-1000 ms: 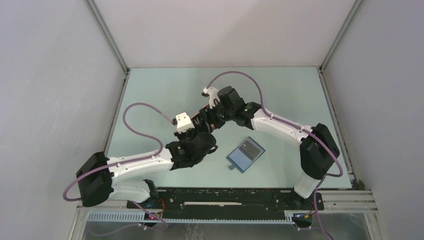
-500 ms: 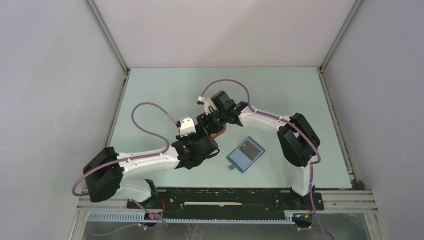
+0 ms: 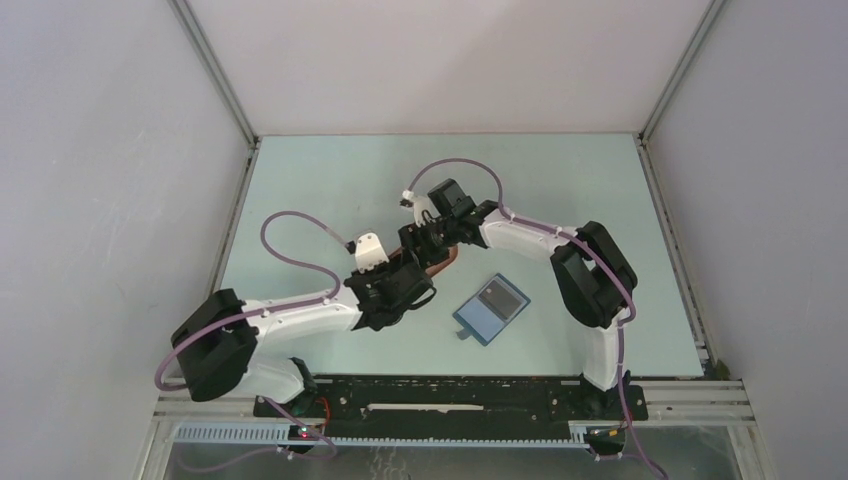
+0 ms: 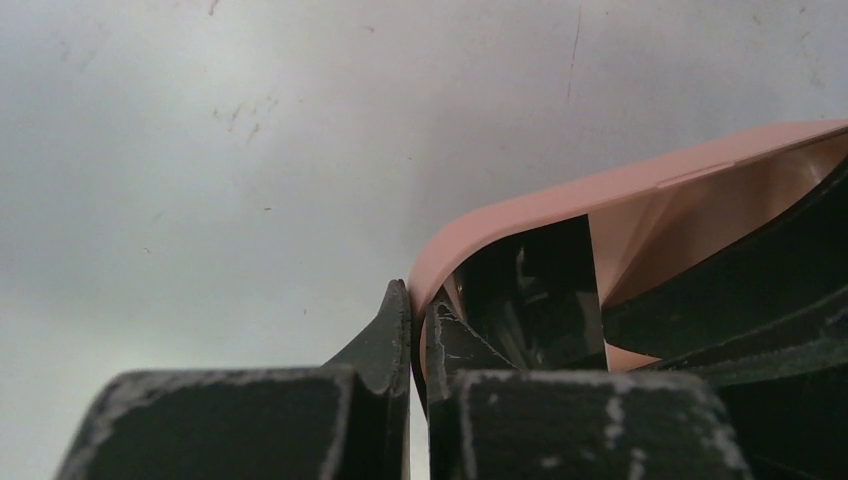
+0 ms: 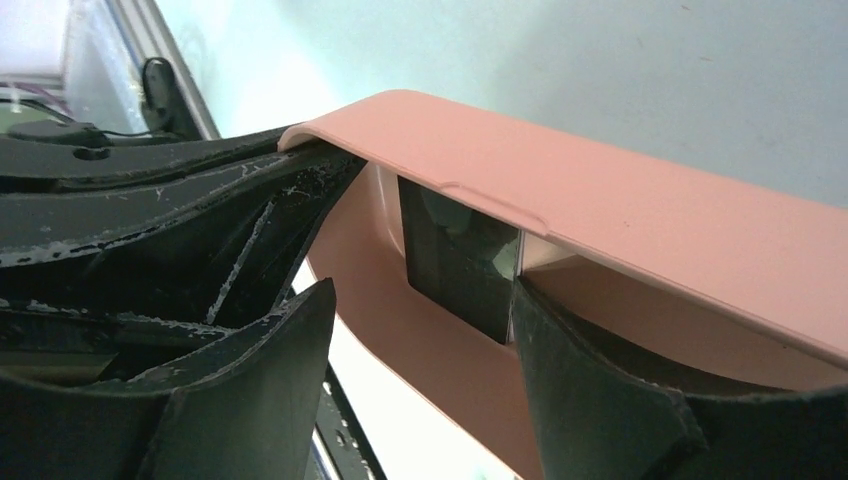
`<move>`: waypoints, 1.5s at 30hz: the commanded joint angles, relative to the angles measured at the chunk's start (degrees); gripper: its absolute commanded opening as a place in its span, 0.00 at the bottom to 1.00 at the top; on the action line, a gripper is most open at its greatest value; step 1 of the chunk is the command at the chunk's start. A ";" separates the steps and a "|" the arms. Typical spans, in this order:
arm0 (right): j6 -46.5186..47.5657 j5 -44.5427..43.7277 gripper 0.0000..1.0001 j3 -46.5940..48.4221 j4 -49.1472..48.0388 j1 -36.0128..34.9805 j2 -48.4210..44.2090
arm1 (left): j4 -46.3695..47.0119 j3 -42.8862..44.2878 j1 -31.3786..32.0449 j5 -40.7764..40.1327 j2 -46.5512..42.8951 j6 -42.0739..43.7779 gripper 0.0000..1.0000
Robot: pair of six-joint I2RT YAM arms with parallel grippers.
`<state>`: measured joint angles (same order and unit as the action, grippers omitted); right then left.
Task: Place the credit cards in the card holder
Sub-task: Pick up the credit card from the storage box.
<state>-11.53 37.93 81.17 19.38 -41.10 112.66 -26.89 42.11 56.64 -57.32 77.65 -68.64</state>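
The blue card holder (image 3: 490, 308) lies open on the table, right of both grippers. My left gripper (image 4: 418, 310) is shut on the rim of the pink tray (image 4: 620, 185), which is tilted up off the table. A black credit card (image 5: 460, 255) stands against the tray's inner wall. My right gripper (image 5: 422, 300) is open inside the tray. One finger is right at the card's edge and the other stands well apart from it. From above, both grippers (image 3: 420, 252) crowd over the tray (image 3: 443, 263). No tan-orange card shows.
The enclosure's grey walls and metal frame (image 3: 240, 170) ring the pale green table. Purple cables (image 3: 290, 225) loop over both arms. The right arm's elbow (image 3: 590, 275) stands high well to the right of the card holder.
The right arm's elbow has folded inward and its wrist has dropped toward the tray. The left arm has shifted slightly toward the near edge, still gripping the tray rim.
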 commanded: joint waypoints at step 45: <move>-25.79 16.92 0.76 -10.72 -33.53 7.06 5.20 | -21.24 26.58 -3.02 8.01 9.67 23.32 0.00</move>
<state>-37.47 56.84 70.50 -11.18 -33.98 118.50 -54.13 66.50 52.01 -50.76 88.40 -43.09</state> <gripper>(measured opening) 0.759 0.029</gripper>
